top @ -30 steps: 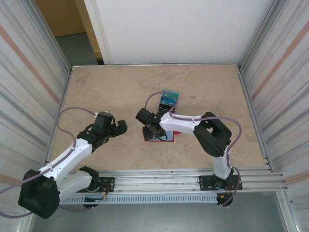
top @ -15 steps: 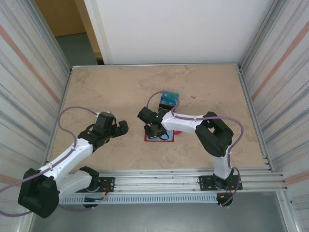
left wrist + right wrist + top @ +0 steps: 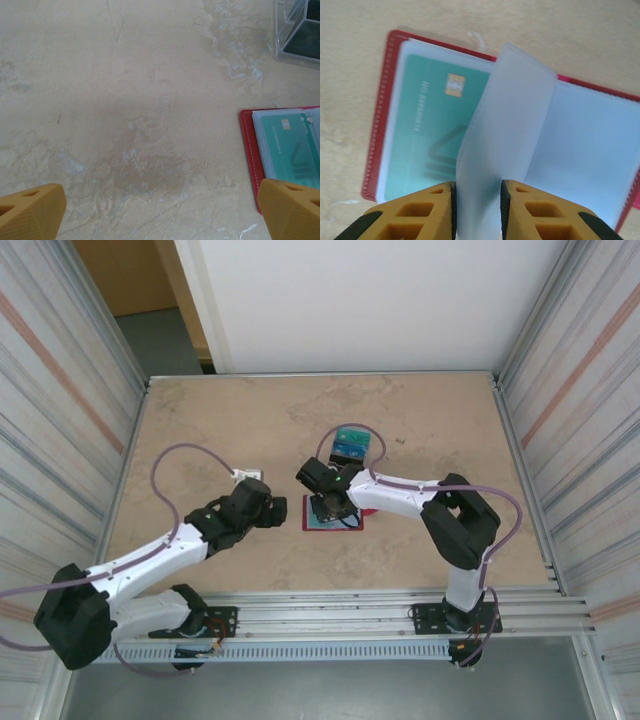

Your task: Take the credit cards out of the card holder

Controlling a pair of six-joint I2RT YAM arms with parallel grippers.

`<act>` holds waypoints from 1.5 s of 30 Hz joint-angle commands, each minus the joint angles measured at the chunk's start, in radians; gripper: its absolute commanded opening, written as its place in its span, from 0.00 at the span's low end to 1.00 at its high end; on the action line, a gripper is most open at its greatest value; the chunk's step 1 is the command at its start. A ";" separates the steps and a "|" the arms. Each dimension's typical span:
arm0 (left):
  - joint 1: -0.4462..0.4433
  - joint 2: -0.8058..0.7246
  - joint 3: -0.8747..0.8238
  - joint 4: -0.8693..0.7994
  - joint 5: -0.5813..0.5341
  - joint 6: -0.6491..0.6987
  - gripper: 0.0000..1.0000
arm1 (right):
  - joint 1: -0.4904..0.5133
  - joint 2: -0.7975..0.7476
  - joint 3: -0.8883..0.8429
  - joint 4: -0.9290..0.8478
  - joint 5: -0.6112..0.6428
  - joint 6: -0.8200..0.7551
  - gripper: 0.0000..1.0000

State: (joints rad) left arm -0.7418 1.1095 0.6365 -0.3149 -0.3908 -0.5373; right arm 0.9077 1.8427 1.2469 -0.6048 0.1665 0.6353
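The right fingers [image 3: 435, 215] are part open around a clear pocket leaf [image 3: 515, 115] of the holder [image 3: 380, 125]. The leaf fills the gap between them and stands up off the open holder, its rounded top edge tipped away from the camera. Under the leaf's left side a teal card [image 3: 420, 135] lies in the left-hand pocket. Its gold chip [image 3: 454, 85] is toward the top, and its right part is hidden behind the leaf. To the right of the leaf, pale blue-grey pockets lie flat inside the holder's red stitched border.

The left fingers [image 3: 30, 212] are released and spread wide over bare worktop [image 3: 125, 100]. In that view the holder's red edge [image 3: 248, 150] and the teal card [image 3: 287, 150] lie just beside the finger on the right. That finger does not touch the holder.

From above, the holder [image 3: 311, 524] lies open and flat near the middle of the worktop. The right fingers [image 3: 330, 505] are over it, and the left fingers [image 3: 275, 510] are just beside its left edge. Farther back, apart from the holder, stands a clear box [image 3: 350, 445] with teal and blue inside. The left wrist view catches its corner [image 3: 292, 30], with something dark in it.
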 commanded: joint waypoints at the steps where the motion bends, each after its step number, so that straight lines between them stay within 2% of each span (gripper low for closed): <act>1: -0.028 0.044 0.035 0.049 -0.080 0.035 0.99 | -0.012 -0.065 -0.029 -0.032 0.053 -0.009 0.31; 8: -0.083 0.184 0.058 0.151 -0.076 0.066 0.99 | -0.051 -0.127 -0.108 -0.014 0.079 0.003 0.33; 18: -0.091 0.331 0.097 0.174 -0.052 0.055 0.99 | -0.124 -0.135 -0.194 0.030 0.088 -0.006 0.34; 30: -0.143 0.413 0.128 0.152 -0.032 0.007 0.99 | -0.209 -0.106 -0.231 0.083 0.058 -0.084 0.33; 40: -0.146 0.437 0.150 0.129 -0.034 -0.075 0.99 | -0.199 -0.251 -0.219 0.072 0.036 -0.052 0.33; 45: -0.129 0.443 0.142 0.171 0.022 -0.099 0.99 | -0.197 -0.291 -0.219 0.119 -0.081 -0.033 0.31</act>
State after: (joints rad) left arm -0.8837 1.5429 0.7643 -0.1577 -0.3958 -0.5934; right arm 0.7067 1.5764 1.0222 -0.5053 0.1631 0.5743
